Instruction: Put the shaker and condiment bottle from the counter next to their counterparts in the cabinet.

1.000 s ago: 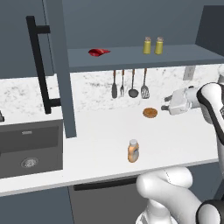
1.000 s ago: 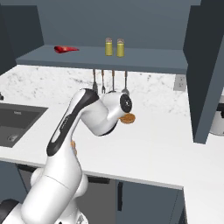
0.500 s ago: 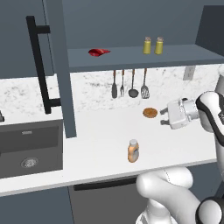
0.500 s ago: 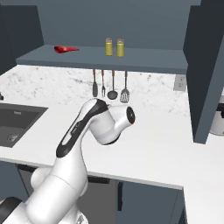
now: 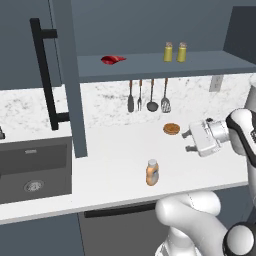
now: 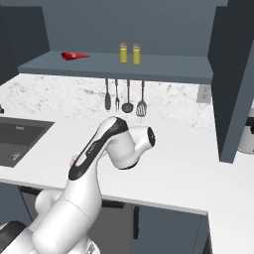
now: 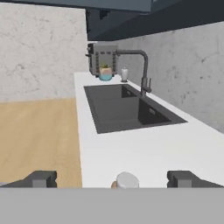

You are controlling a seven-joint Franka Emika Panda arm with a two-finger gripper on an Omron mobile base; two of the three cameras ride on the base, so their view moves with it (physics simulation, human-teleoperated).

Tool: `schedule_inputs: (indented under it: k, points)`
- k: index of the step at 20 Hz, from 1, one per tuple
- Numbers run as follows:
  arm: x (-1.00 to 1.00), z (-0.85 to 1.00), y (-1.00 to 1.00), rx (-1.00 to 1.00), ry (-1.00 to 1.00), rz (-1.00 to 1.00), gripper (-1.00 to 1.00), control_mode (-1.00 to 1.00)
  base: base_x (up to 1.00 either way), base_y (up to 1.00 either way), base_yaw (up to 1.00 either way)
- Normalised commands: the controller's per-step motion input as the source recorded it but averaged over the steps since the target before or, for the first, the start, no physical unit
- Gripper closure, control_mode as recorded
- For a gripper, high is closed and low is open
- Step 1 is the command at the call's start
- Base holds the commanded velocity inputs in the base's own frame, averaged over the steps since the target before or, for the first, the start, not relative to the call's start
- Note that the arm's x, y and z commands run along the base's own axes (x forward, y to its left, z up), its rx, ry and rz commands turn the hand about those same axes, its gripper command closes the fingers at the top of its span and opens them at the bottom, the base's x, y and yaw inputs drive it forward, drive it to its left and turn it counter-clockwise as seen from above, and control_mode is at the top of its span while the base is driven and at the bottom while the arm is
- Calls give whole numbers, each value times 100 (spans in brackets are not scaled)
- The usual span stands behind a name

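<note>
White tabletop [image 5: 115, 155] carries the bottle [image 5: 152, 172], right of the sink [image 5: 35, 167]. Two shakers [image 5: 175, 52] stand paired on the cabinet shelf [image 5: 150, 65]. Tool [image 7: 111, 179], jaws wide and empty, lines up behind the bottle's cap, apparently for a grasp.

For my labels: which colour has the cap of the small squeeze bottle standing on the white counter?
White, on the orange-tan squeeze bottle; clearest in the left base view.

Counter [image 5: 120, 150] bare around condiment bottle [image 5: 152, 172]; door [image 5: 65, 75] left.
</note>
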Motion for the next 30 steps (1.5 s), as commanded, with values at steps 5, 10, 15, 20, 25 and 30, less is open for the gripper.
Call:
schedule_inputs:
  k: [5,10,15,20,25,30]
  points:
    - [-21,-45,7,-2,-8,11,-100,-100,0,0,0]
    - [1,-22,20,-3,-5,11,-100,-100,0,0,0]
    - [4,-35,17,-4,-2,12,-100,-100,0,0,0]
    - [17,-20,2,-3,0,11,-100,-100,0,0,0]
    - [37,-12,0,-3,2,11,-100,-100,0,0,0]
    - [35,-17,2,-4,6,11,-100,-100,0,0,0]
